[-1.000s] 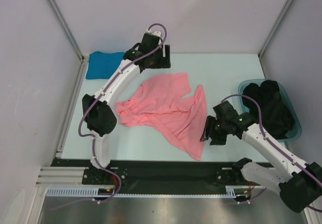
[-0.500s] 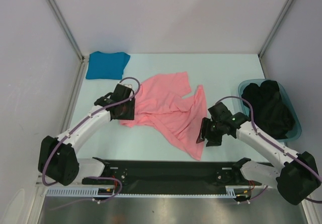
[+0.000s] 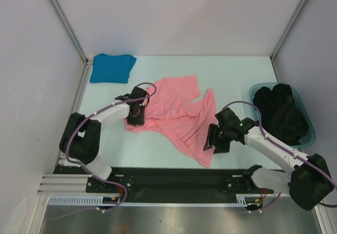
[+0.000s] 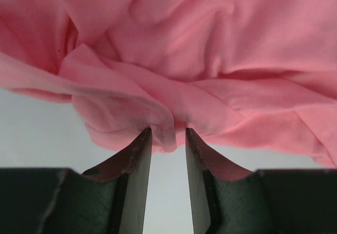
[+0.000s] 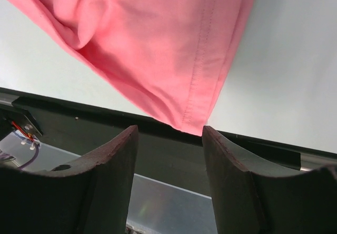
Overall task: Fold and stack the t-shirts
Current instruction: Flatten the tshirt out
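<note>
Swinging down from far side, left gripper (image 4: 167,134) straddles edge of crumpled salmon pink fabric t-shirt (image 3: 174,108), jaws narrowing, seemingly not pinching yet; right gripper (image 5: 169,131) jaws spread. Grab imminent.

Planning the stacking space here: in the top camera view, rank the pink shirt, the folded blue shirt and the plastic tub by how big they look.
1. Pink shirt, spread out, largest.
2. Teal tub.
3. Folded blue shirt, smallest, though it lies at the table's far edge, which may shrink it slightly.
</note>
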Controlling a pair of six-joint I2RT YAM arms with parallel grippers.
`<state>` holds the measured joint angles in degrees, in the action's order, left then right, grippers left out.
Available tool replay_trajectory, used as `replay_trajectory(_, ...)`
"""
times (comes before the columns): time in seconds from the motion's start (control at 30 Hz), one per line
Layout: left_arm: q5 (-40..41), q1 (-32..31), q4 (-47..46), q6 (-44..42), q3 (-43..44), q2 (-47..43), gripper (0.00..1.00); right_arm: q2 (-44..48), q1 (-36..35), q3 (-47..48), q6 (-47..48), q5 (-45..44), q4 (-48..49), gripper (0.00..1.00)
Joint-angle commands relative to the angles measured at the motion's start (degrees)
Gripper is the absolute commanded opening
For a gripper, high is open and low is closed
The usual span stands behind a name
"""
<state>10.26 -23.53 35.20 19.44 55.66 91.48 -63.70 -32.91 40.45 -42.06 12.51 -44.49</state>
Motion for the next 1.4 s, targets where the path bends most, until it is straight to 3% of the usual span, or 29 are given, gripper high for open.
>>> replay_trajectory(0.0, 1.51, 0.76, -1.36, 0.86, 4.02, 2.12, 0.37, -2.29, -1.19, -0.37, -0.48, -0.47, 1.95, 0.57)
replay_trajectory(0.3, 0.2, 1.56, 0.39, 1.12, 1.83, -0.77, 0.22, -4.15, -4.01, -1.33, -1.09, -2.41, 1.69, 0.57)
replay_trajectory(0.4, -0.42, 1.56, 0.92, 1.65, -0.02, -3.58, 0.12, -4.24, -4.27, -2.56, -1.62, -2.23, 1.6, 0.57)
replay_trajectory(0.43, 0.71, 1.64, 1.97, 1.48, -0.63, -6.9, 0.0, -4.24, -4.88, -3.26, -1.88, -1.97, 1.69, 0.57)
replay_trajectory(0.63, 3.53, 2.08, 6.88, 1.39, 0.41, -13.42, 0.0, -3.62, -6.2, -5.11, -3.37, -2.23, 2.21, 0.56)
replay_trajectory(0.9, 9.94, 4.46, 17.61, 6.83, -0.11, -33.78, 0.0, -2.92, -6.03, -0.82, -3.99, -7.24, -0.16, 0.52)
replay_trajectory(1.2, 17.68, 4.46, 28.41, 13.59, 3.49, -47.17, 0.0, -11.88, -4.8, 2.71, -2.76, -6.45, -0.6, 0.5)
replay_trajectory(1.37, 15.23, 4.46, 30.45, 16.24, 6.21, -57.46, 0.0, -13.38, -4.62, 2.88, -1.62, -6.45, -0.68, 0.5)
